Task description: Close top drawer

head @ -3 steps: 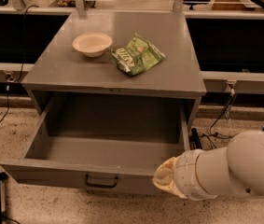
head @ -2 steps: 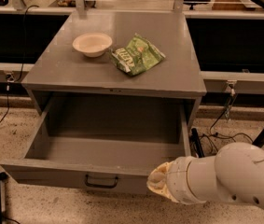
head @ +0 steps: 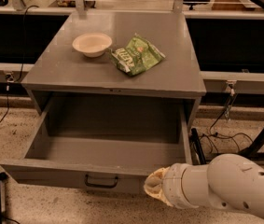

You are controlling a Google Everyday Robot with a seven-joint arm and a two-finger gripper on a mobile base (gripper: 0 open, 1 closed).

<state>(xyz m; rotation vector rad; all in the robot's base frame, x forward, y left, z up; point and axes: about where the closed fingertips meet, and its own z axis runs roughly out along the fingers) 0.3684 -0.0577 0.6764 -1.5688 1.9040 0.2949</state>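
One top drawer (head: 45,170) stands pulled out, with one wire handle (head: 101,182) on its front. The counter (head: 169,73) above carries one cream bowl (head: 92,44) at far left and one green snack bag (head: 137,55) to its right. One tool (head: 155,191) is near right, at the drawer front.

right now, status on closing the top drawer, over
Status: tool at the front panel's right end, beside the handle; top drawer wide open, inside bare. Nothing blocking it; bowl and green bag sit on the cabinet top.
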